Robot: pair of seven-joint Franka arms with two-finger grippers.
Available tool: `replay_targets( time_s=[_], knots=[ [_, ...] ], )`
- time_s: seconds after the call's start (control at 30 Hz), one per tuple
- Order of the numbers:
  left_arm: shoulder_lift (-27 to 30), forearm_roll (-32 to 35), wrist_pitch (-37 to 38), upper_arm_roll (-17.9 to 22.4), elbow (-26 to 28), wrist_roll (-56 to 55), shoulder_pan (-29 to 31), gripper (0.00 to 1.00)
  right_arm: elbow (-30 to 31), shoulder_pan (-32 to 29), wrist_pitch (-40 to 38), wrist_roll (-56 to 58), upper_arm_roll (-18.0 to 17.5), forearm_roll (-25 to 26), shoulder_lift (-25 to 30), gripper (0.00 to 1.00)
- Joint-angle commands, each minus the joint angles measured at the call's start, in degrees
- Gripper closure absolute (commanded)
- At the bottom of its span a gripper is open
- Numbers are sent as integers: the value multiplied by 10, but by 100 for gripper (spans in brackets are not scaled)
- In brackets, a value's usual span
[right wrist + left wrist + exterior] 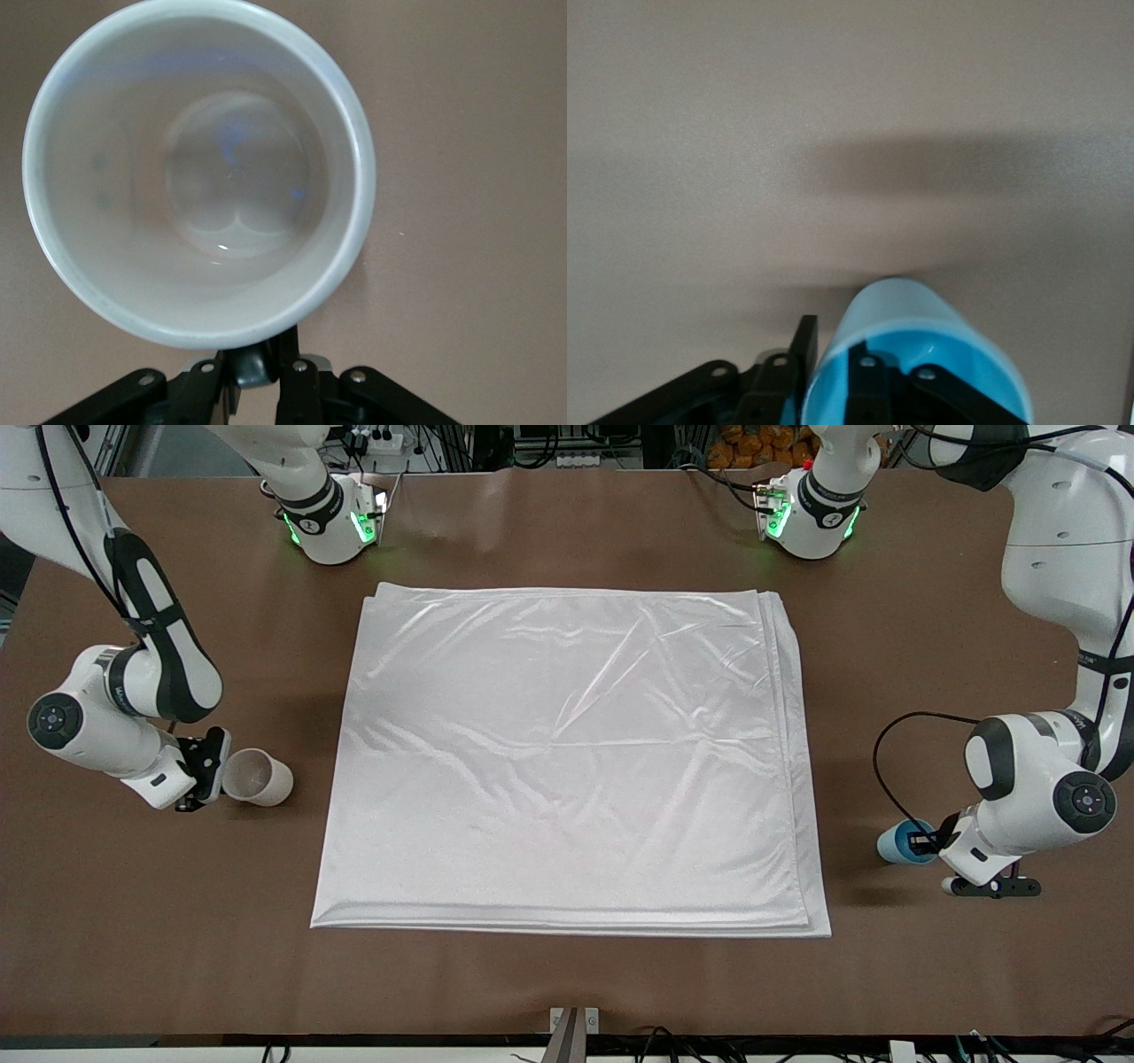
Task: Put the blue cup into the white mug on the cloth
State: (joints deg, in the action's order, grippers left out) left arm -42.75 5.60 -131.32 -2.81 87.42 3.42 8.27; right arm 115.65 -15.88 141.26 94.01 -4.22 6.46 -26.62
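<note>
The white cloth (567, 762) lies flat in the middle of the brown table. My right gripper (215, 769) is low over the bare table beside the cloth's edge, at the right arm's end. It is shut on the black handle (259, 365) of the white mug (259, 778), whose pale inside fills the right wrist view (199, 168). My left gripper (930, 841) is low over the table at the left arm's end, beside the cloth. It is shut on the wall of the blue cup (899, 842), which is upright. One finger (868, 385) is inside the cup (908, 310) and one is outside.
The two arm bases (332, 522) (811, 518) stand along the table's edge farthest from the front camera. A black cable (886, 762) loops from the left arm over the table. A small metal bracket (574, 1023) sits at the table's nearest edge.
</note>
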Motion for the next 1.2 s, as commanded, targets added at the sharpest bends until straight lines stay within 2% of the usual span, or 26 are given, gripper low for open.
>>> replay_targets(
  time_s=[0.0, 0.17, 0.37, 0.6, 0.77, 1.0, 1.17],
  knots=[
    [5, 15, 5, 0, -2, 1, 0, 100, 3, -7, -11, 3, -18, 0, 39, 100],
    [13, 15, 22, -1, -5, 3, 1, 100, 5, -7, -13, 2, -44, 0, 67, 100],
    [45, 9, 63, -5, -8, 3, 2, 100, 2, -5, -28, -10, -88, 0, 73, 100],
    [72, -1, 84, -9, -8, 3, 1, 100, -2, 2, -48, -130, -145, 1, 72, 100],
    [88, -34, 104, -14, -8, -2, -1, 100, -13, 44, -49, -163, -149, 2, 71, 100],
    [93, -52, 114, -69, -8, -77, -8, 100, -19, 120, -49, -239, -149, 7, 68, 100],
    [102, -51, 127, -90, -10, -137, -31, 100, -44, 174, -51, -285, -147, 10, 55, 100]
  ],
)
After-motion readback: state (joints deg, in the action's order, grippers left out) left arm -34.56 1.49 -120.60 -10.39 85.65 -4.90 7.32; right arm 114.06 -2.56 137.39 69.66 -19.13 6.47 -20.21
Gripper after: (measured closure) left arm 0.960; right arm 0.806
